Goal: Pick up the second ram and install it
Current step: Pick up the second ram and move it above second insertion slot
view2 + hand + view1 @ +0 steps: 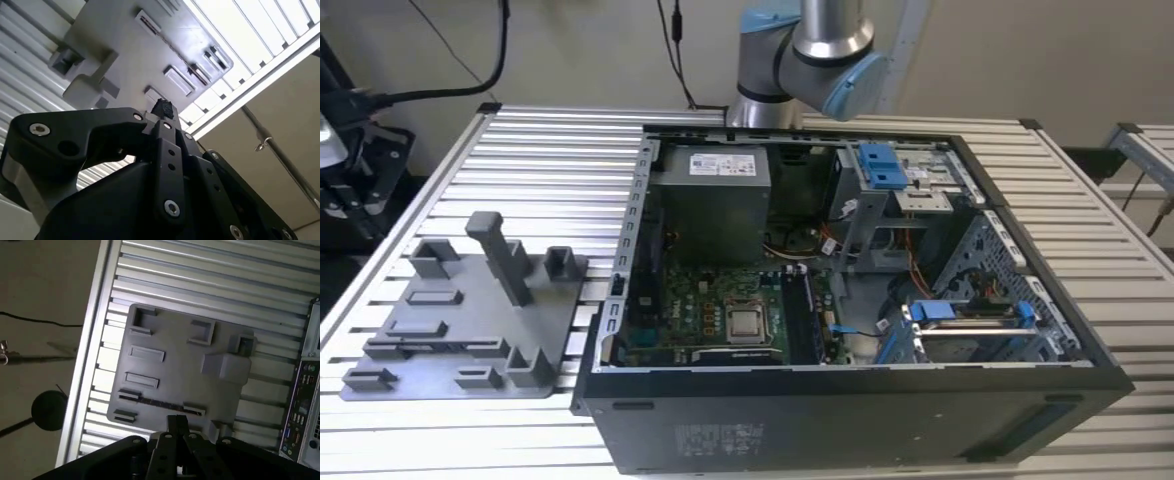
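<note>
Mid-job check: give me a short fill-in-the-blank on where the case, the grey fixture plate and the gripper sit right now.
1. The grey fixture plate lies on the slatted table, to the exterior view's ____ of the computer case.
2. The case lies ____ on top, so its motherboard is exposed.
3. In the first wrist view, the gripper points toward the grey ____.

Missing words: left; open; fixture plate.

The parts fixture (pixel 460 315), bearing the second ram (pixel 162 403), lies on the slatted table (pixel 547 170) at nine o'clock from the computer case (pixel 854 420) in the exterior view.
</note>
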